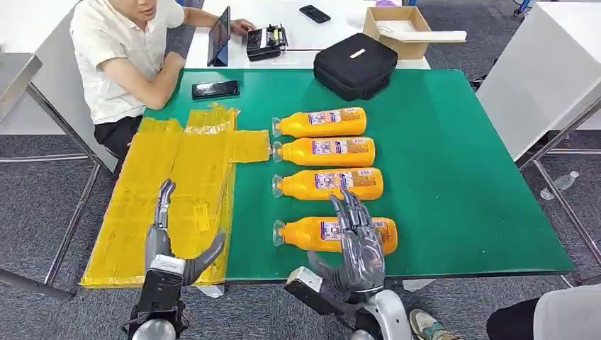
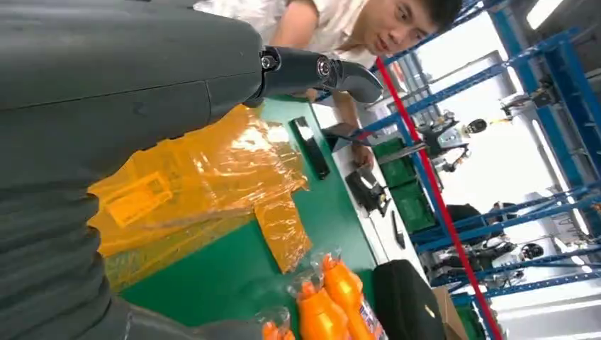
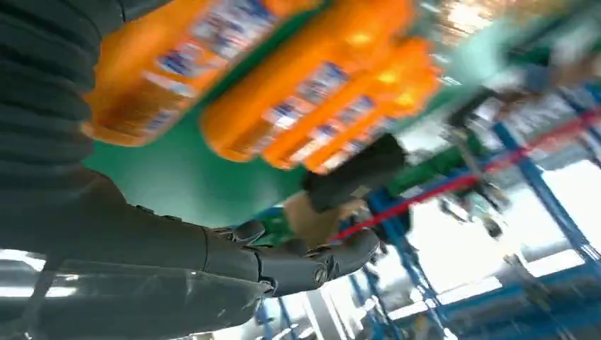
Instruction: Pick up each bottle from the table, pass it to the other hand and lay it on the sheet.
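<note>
The right hand (image 1: 358, 244) hovered with fingers spread, holding nothing, over the nearest bottle (image 1: 312, 234). The left hand (image 1: 170, 244) lay open above the yellow sheet (image 1: 177, 170).

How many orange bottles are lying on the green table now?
4, in one row beside the yellow sheet: farthest bottle, second bottle, third bottle, and nearest bottle under the right hand.

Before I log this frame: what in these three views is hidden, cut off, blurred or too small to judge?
- Nearest bottle: head view, the right hand covers its label end, so contact cannot be told.
- Bottles: right wrist view, motion blur makes the labels unreadable.
- Bottles: left wrist view, cut off by the picture's edge.
- Yellow sheet: left wrist view, partly hidden by the left hand.
- Phone: head view, too small to read its screen.
</note>
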`<state>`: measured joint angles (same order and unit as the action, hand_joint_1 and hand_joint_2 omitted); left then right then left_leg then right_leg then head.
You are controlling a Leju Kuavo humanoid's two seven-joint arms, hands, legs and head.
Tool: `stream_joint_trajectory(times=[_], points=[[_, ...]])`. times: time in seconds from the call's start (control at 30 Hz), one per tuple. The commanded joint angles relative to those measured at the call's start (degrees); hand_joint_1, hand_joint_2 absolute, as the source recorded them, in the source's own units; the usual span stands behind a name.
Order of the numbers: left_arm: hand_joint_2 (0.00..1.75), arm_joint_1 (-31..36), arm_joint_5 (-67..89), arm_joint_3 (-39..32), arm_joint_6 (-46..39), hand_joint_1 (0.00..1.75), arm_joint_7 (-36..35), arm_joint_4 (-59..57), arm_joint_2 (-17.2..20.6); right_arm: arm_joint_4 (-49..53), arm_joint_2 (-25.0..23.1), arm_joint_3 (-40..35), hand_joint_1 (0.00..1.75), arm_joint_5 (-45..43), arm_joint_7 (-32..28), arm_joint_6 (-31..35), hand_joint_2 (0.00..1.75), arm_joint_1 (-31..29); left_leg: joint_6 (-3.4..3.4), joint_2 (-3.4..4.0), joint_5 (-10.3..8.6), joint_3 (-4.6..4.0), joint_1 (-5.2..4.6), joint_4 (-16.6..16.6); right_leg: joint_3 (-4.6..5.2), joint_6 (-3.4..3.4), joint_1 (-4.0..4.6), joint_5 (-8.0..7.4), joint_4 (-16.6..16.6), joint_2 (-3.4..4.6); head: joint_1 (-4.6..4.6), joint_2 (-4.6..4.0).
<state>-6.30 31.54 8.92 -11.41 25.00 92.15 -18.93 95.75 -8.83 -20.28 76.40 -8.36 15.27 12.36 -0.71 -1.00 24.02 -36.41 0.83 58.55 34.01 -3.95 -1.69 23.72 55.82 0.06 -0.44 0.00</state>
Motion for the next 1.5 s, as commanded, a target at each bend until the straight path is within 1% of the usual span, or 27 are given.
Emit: stream_joint_trajectory(times=[0.03,0.1,0.17,0.3,0.37,0.4,0.5,0.53,0.6,0.67,0.7,0.73,0.77,0.83,0.9,0.93,0.97,1.0,1.03,1.07,1.13,1.23,1.3,1.33,1.43,1.47,1.5], points=[[1.75,1.43,-2.95,0.97,2.44,0.00,0.04,-6.12,-1.07,-6.46,8.80,0.60,0.00,1.20,5.73,-4.23,1.75,0.53,-0.06,0.00,0.09,0.39,-0.01,-0.12,-0.45,0.17,0.04,0.08,-0.19,-0.09,0.02,0.00],[1.75,1.82,-3.67,0.64,1.95,0.00,0.52,-7.43,-1.07,-7.14,8.61,0.29,0.00,1.78,6.63,-5.41,1.75,0.61,-0.04,-0.05,0.03,0.23,-0.02,-0.09,-0.28,0.11,0.02,0.04,-0.14,-0.10,0.02,0.00],[1.75,1.88,-3.81,0.59,1.93,0.00,0.59,-7.64,-1.07,-7.27,8.43,0.01,0.00,1.73,6.79,-5.57,1.75,0.86,-0.05,0.00,0.11,0.52,-0.04,-0.15,-0.57,0.26,0.03,0.12,-0.20,-0.11,0.02,0.00],[1.75,1.88,-3.81,0.59,1.93,0.00,0.59,-7.64,-1.07,-7.27,8.43,0.01,0.00,1.73,6.79,-5.57,1.75,0.86,-0.02,-0.01,0.03,0.16,-0.01,-0.07,-0.18,0.11,0.03,0.03,-0.10,-0.08,0.00,0.00],[1.75,1.88,-3.81,0.59,1.93,0.00,0.59,-7.64,-1.07,-7.27,8.43,0.01,0.00,1.73,6.79,-5.57,1.75,0.86,-0.03,0.04,0.09,0.32,-0.02,-0.09,-0.32,0.18,0.04,0.08,-0.11,-0.05,0.00,0.00],[1.75,1.88,-3.81,0.59,1.93,0.00,0.59,-7.64,-1.07,-7.27,8.43,0.01,0.00,1.73,6.79,-5.57,1.75,0.86,-0.03,0.03,0.05,0.22,-0.02,-0.08,-0.23,0.12,0.02,0.04,-0.10,-0.06,0.00,0.00],[1.75,1.77,-3.79,1.08,1.80,0.00,0.55,-7.15,-1.07,-6.81,9.46,-1.03,0.00,2.56,8.85,-7.32,1.75,1.73,-0.03,0.02,0.05,0.18,-0.02,-0.05,-0.19,0.11,0.02,0.05,-0.07,-0.05,0.00,0.00],[1.75,1.86,-3.78,1.22,1.65,0.00,0.55,-7.16,-1.07,-6.85,9.97,-1.42,0.00,2.63,9.30,-7.25,1.75,1.89,-0.04,0.03,0.10,0.30,0.00,-0.05,-0.32,0.17,0.05,0.09,-0.10,-0.08,0.00,0.00],[1.75,2.22,-5.03,1.42,2.60,0.00,0.37,-7.78,-1.07,-7.38,10.31,-1.58,0.00,2.60,9.82,-7.13,1.75,1.80,-0.03,-0.01,0.05,0.17,0.00,-0.05,-0.19,0.12,0.03,0.05,-0.09,-0.09,0.02,0.00],[1.75,2.28,-5.21,1.44,2.85,0.00,0.40,-8.01,-1.07,-7.49,10.35,-1.56,0.00,2.59,9.95,-7.22,1.75,1.79,-0.06,0.02,0.16,0.46,-0.01,-0.05,-0.49,0.25,0.06,0.16,-0.12,-0.11,0.02,0.00],[1.75,2.40,-5.28,1.65,2.91,0.00,0.52,-8.59,-1.07,-7.71,10.49,-1.54,0.00,2.68,10.10,-7.30,1.75,1.66,-0.03,-0.02,0.06,0.22,-0.02,-0.06,-0.24,0.14,0.02,0.06,-0.09,-0.09,0.02,0.00],[1.75,2.36,-5.38,1.80,3.01,0.00,0.78,-8.77,-1.07,-7.79,10.68,-1.49,0.00,3.22,10.67,-7.34,1.75,1.54,-0.04,0.03,0.11,0.34,-0.02,-0.06,-0.36,0.20,0.04,0.10,-0.10,-0.06,0.00,0.00],[1.75,2.29,-5.73,1.84,3.21,0.00,1.04,-8.83,-1.07,-7.87,10.75,-1.39,0.00,3.71,11.12,-7.28,1.75,1.37,-0.03,0.02,0.07,0.25,-0.02,-0.06,-0.27,0.16,0.03,0.06,-0.08,-0.06,0.00,0.00],[1.75,2.08,-6.03,2.01,3.17,0.00,1.28,-8.66,-1.07,-7.82,10.73,-0.42,0.00,6.10,12.06,-6.53,1.75,0.73,-0.02,0.00,0.03,0.16,-0.02,-0.06,-0.16,0.11,0.02,0.03,-0.08,-0.07,0.00,0.00],[1.75,1.77,-6.14,2.18,3.12,0.00,1.42,-8.14,-1.07,-7.18,10.61,0.93,0.00,7.66,12.08,-6.03,1.75,-0.11,-0.04,0.09,0.14,0.41,-0.02,-0.06,-0.41,0.25,0.05,0.12,-0.10,-0.04,0.00,0.00],[1.75,1.67,-6.21,2.22,3.10,0.00,1.43,-7.97,-1.07,-6.85,10.37,1.74,0.00,8.79,11.94,-6.14,1.75,-0.45,-0.03,0.06,0.04,0.15,-0.02,-0.04,-0.15,0.11,0.02,0.02,-0.06,-0.01,0.00,0.00],[1.75,1.62,-6.24,2.25,3.13,0.00,1.43,-7.94,-1.07,-6.63,10.38,2.14,0.00,8.68,11.84,-6.18,1.75,-0.74,-0.04,0.10,0.09,0.26,-0.03,-0.04,-0.25,0.16,0.02,0.06,-0.06,0.00,0.00,0.00],[1.75,1.63,-6.38,2.27,3.26,0.00,1.41,-7.97,-1.07,-6.22,10.39,3.66,0.00,7.36,11.23,-6.74,1.75,-1.26,-0.04,0.08,0.05,0.15,-0.05,-0.04,-0.13,0.10,0.00,0.02,-0.04,0.01,0.00,0.00],[1.75,1.62,-6.43,2.29,3.28,0.00,1.41,-7.99,-1.07,-5.94,10.41,4.64,0.00,7.55,11.08,-6.57,1.75,-1.48,-0.05,0.14,0.11,0.29,-0.03,-0.03,-0.28,0.17,0.03,0.06,-0.06,0.03,0.00,0.00],[1.75,1.58,-6.50,2.37,3.31,0.00,1.41,-8.00,-1.07,-5.79,10.22,5.76,0.00,8.62,10.75,-6.74,1.75,-1.81,-0.04,0.07,0.03,0.10,-0.03,-0.03,-0.10,0.08,0.01,0.00,-0.04,0.00,0.00,0.00],[1.75,1.50,-6.52,2.56,3.30,0.00,1.41,-7.93,-1.07,-6.00,10.09,7.69,0.00,9.42,10.24,-7.62,1.75,-2.28,-0.06,0.09,0.10,0.27,-0.05,-0.02,-0.27,0.17,0.01,0.07,-0.05,-0.02,0.00,0.00],[1.75,1.43,-6.52,2.64,3.23,0.00,1.41,-7.82,-1.07,-6.32,9.92,8.53,0.00,9.67,9.74,-7.74,1.75,-2.45,-0.04,0.04,0.04,0.14,-0.04,-0.02,-0.16,0.10,0.01,0.02,-0.05,-0.01,0.00,0.00],[1.75,1.43,-6.52,2.64,3.23,0.00,1.41,-7.81,-1.07,-6.40,9.81,8.48,0.00,9.66,9.75,-7.73,1.75,-2.30,-0.06,0.10,0.16,0.42,-0.05,-0.03,-0.45,0.24,0.02,0.12,-0.06,-0.01,0.00,0.00],[1.75,1.46,-6.48,2.58,3.17,0.00,1.42,-7.69,-1.07,-6.75,9.92,8.32,0.00,11.29,9.96,-7.56,1.75,-2.44,-0.04,0.03,0.07,0.20,-0.04,-0.03,-0.24,0.13,0.01,0.05,-0.05,-0.03,0.00,0.00],[1.75,1.59,-5.89,2.74,2.80,0.00,1.88,-7.32,-1.07,-8.59,9.23,9.01,0.00,12.04,9.94,-7.70,1.75,-3.38,-0.03,0.08,0.14,0.38,-0.03,-0.04,-0.41,0.23,0.04,0.11,-0.06,-0.02,0.00,0.00],[1.75,1.59,-5.91,2.83,2.78,0.00,1.88,-7.23,-1.07,-9.03,9.16,9.07,0.00,12.28,9.94,-7.67,1.75,-3.64,-0.02,0.05,0.04,0.16,-0.02,-0.03,-0.18,0.11,0.03,0.01,-0.05,0.00,-0.02,0.00],[1.75,1.52,-6.00,3.02,2.88,0.00,1.93,-7.11,-1.07,-9.67,9.02,9.06,0.00,12.83,10.00,-7.52,1.75,-3.98,-0.02,0.09,0.09,0.26,-0.02,-0.04,-0.28,0.17,0.04,0.04,-0.06,0.01,-0.02,0.00]])
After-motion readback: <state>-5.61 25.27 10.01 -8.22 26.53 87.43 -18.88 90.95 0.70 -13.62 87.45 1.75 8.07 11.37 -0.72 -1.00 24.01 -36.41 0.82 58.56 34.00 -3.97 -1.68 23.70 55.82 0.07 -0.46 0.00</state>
